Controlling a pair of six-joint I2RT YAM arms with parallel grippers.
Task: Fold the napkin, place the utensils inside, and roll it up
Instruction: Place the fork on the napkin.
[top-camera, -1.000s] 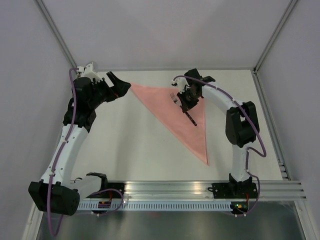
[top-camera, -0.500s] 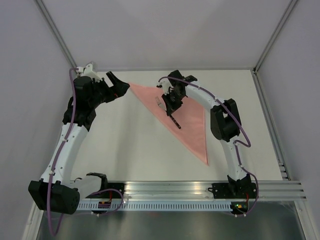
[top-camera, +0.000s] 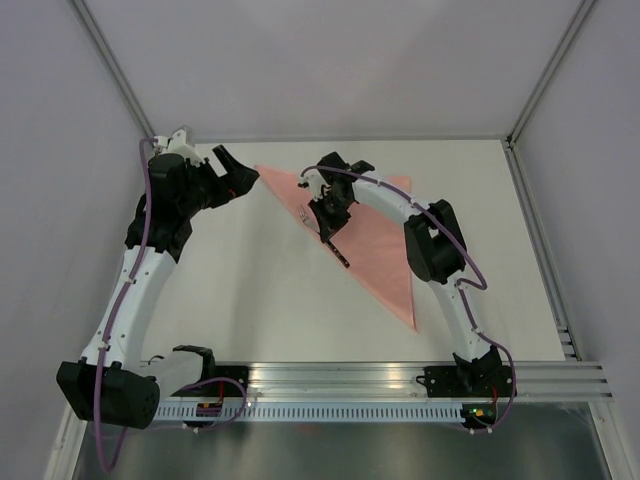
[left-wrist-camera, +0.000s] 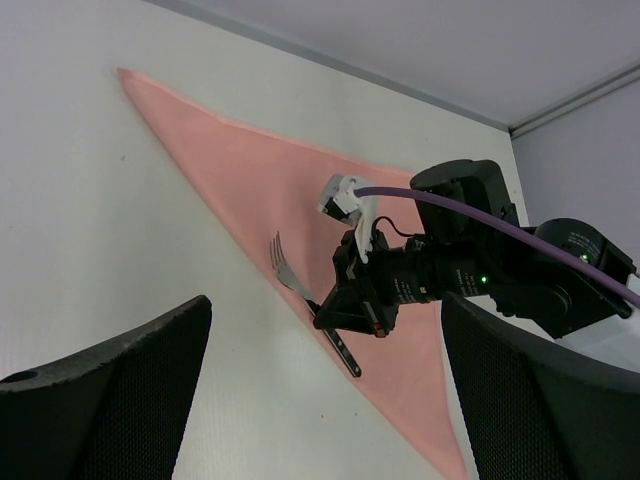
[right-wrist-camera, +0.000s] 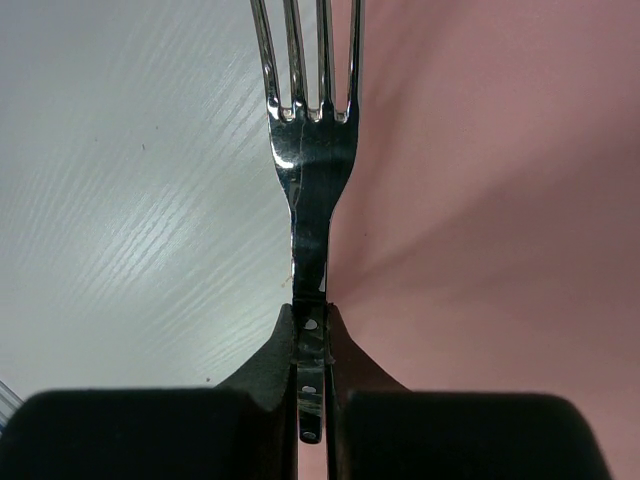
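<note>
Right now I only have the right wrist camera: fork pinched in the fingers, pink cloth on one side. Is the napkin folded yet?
Observer: Yes. In the top view the napkin lies as one triangle, long edge running diagonally from far left to near right.
Operator: Where's the fork on it?
Observer: The fork lines up along that long edge, in its far half, black handle sticking out behind the right gripper.
Operator: And the left arm?
Observer: The left gripper is open and empty, by the napkin's far-left corner.

No writing, label or number is legible, possibly for blur.
</note>
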